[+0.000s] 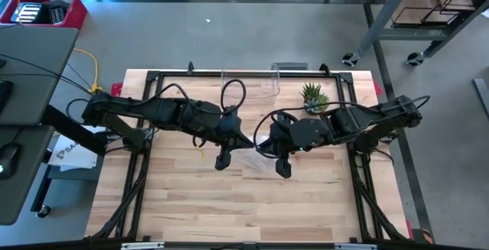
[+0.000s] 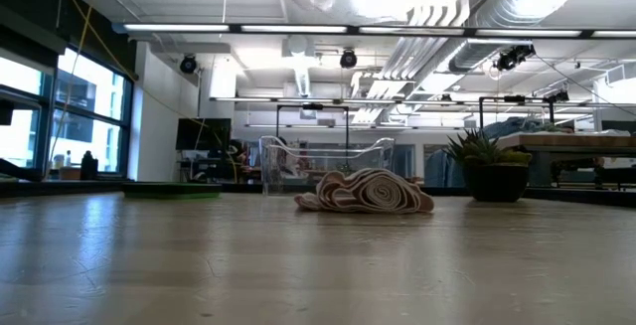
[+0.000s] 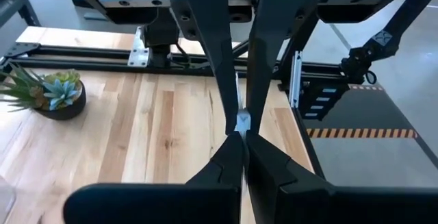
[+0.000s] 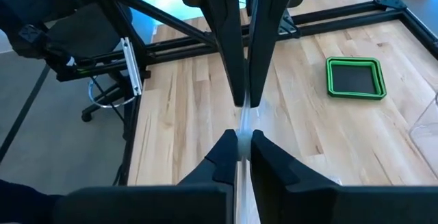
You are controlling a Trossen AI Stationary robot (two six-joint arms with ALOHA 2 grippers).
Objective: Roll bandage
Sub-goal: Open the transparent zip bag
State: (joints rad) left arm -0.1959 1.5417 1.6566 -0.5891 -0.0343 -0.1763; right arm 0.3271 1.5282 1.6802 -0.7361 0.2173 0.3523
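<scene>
I have both tools clenched on a clear plastic bag above mid-bench, left tool [image 3: 241, 125] and right tool [image 4: 243, 114] facing each other, and the bandage already lies rolled up on the bench.

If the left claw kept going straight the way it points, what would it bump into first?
Most likely the other arm. The left gripper is shut on the edge of a clear plastic bag, and the right gripper is directly ahead, shut on the same bag. How far apart they are is hard to judge.
</scene>
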